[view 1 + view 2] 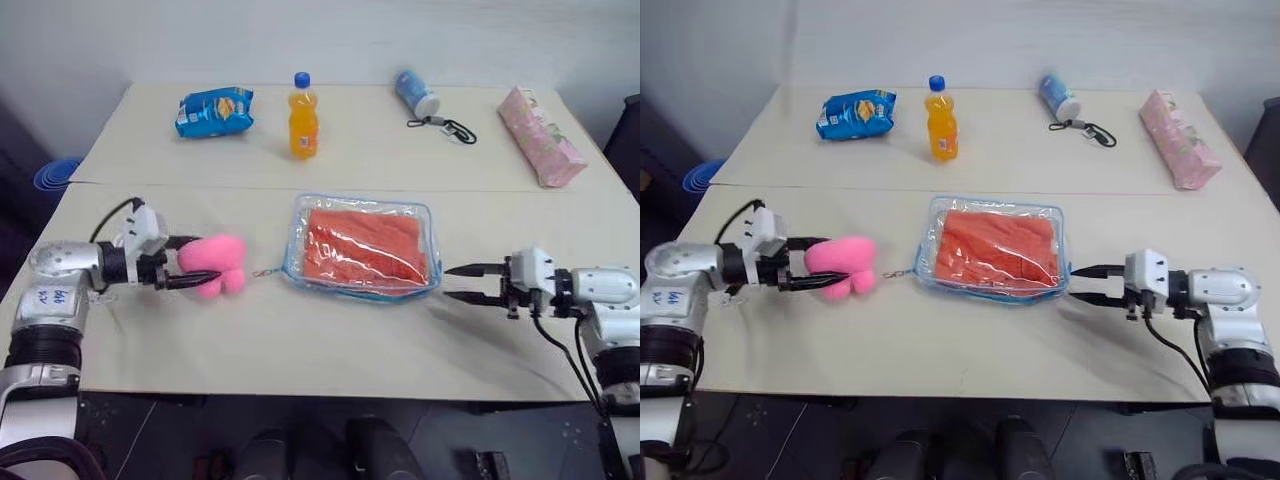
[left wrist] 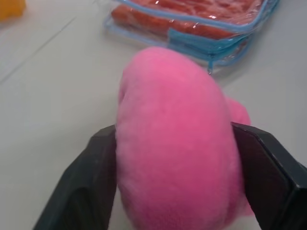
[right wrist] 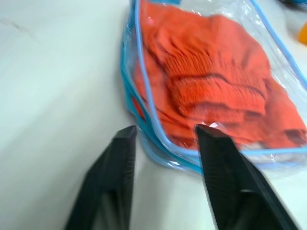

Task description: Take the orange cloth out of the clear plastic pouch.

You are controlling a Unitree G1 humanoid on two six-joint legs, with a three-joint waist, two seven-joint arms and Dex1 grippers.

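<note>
One clear plastic pouch (image 1: pixel 362 247) holds one crumpled orange cloth (image 1: pixel 365 245); left gripper (image 1: pixel 190 268) straddles one fuzzy pink plush toy (image 1: pixel 215 264), right gripper (image 1: pixel 462 283) spread.

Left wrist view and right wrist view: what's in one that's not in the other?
Left wrist view, not the right: the pink plush toy, big and close, in front of the zip end of the clear plastic pouch. Right wrist view, not the left: the right fingers, open, nothing between them, tips by the pouch's blue edge. Both: the pouch with the orange cloth inside, lying on the pale table.
</note>
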